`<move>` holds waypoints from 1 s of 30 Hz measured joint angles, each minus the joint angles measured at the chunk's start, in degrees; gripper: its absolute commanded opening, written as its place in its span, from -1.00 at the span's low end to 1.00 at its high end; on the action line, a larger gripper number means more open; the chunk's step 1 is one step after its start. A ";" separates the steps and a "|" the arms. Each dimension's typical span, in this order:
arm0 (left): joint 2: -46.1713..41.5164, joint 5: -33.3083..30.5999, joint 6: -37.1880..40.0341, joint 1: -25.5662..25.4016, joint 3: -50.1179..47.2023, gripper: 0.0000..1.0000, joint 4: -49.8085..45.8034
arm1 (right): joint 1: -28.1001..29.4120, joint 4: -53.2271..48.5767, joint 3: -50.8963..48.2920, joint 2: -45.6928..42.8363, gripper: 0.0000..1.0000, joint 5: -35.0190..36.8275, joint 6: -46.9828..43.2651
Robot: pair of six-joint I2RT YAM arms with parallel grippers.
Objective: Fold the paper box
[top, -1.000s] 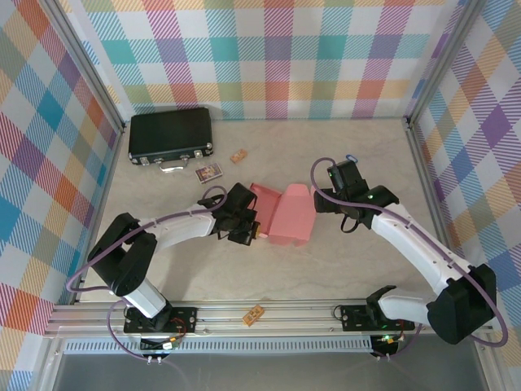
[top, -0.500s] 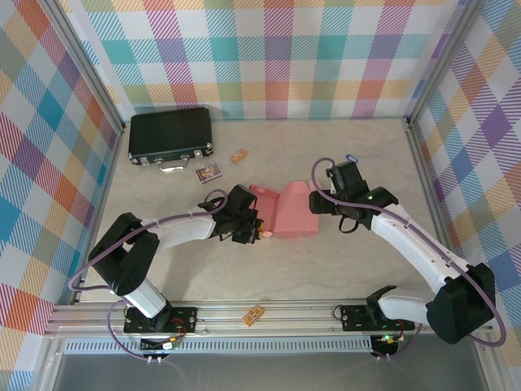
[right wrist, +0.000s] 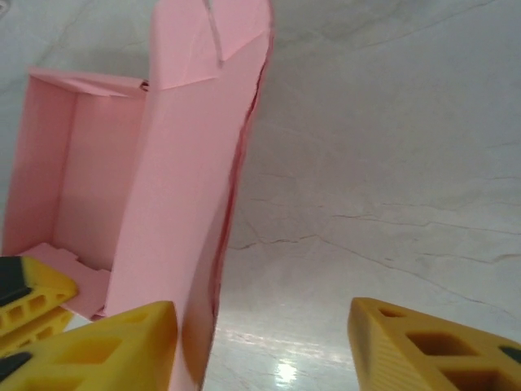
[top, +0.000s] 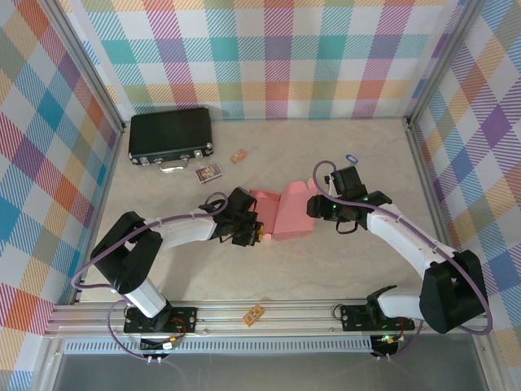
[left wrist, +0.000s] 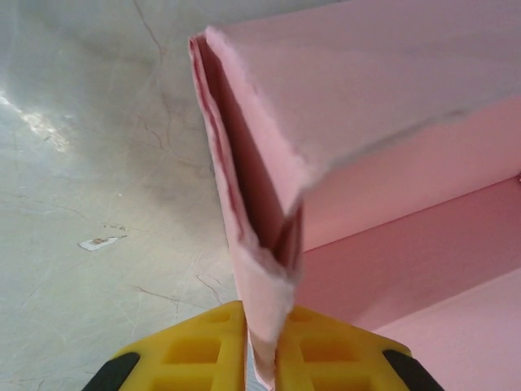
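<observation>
The paper box is salmon-pink card lying half-formed in the middle of the table, its tray open and its lid panel raised. My left gripper is at the box's left end. In the left wrist view it is shut on a folded wall of the box. My right gripper is at the right side of the raised lid. In the right wrist view it is open, and the lid's edge stands just inside its left finger.
A black hard case with a metal handle sits at the back left. A small printed card and a little wooden block lie near it. A blue clip lies back right. Another block rests on the front rail.
My right gripper has moved left up to the lid and its jaws have narrowed. The lid still stands raised. The left gripper has kept its hold.
</observation>
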 measured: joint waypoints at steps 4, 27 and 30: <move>0.11 0.00 0.13 0.00 0.00 -0.42 0.59 | 0.00 1.92 -0.20 0.13 -0.29 -2.29 0.46; -1.42 -8.79 11.61 0.00 4.79 0.50 -9.66 | -1.40 -0.87 6.84 4.44 -0.79 -0.92 -4.79; -4.35 -11.91 13.11 0.00 4.83 0.54 -11.87 | -2.27 -2.56 9.94 6.45 -0.79 -0.02 -8.28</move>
